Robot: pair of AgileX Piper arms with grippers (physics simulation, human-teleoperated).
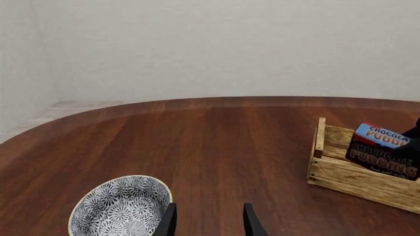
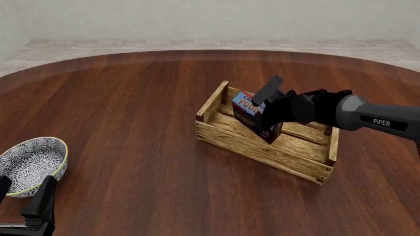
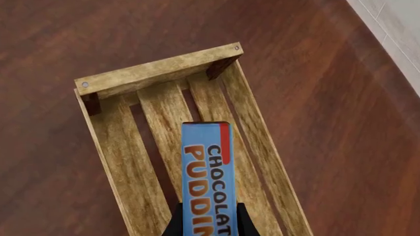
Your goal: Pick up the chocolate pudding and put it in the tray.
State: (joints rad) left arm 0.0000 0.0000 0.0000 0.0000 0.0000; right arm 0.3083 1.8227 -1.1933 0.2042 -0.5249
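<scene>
The chocolate pudding (image 2: 248,112), a small carton with a light blue top and dark brown front, is tilted in the left half of the tray (image 2: 262,150), a light-wood slatted crate. My right gripper (image 2: 268,122) is shut on the carton from the right. In the right wrist view the pudding (image 3: 206,167) sits between my fingertips (image 3: 241,222) over the tray's slats (image 3: 157,71). I cannot tell whether it touches the floor. The left wrist view shows the pudding (image 1: 384,147) and the tray (image 1: 341,174) at a distance. My left gripper (image 2: 23,197) is open and empty, and also shows in its own wrist view (image 1: 208,222).
A round blue-white patterned bowl (image 2: 29,164) stands at the table's front left, right beside my left gripper, and shows close by in the left wrist view (image 1: 121,206). The dark wooden round table (image 2: 131,98) ends at a curved far edge before a tiled floor and wall.
</scene>
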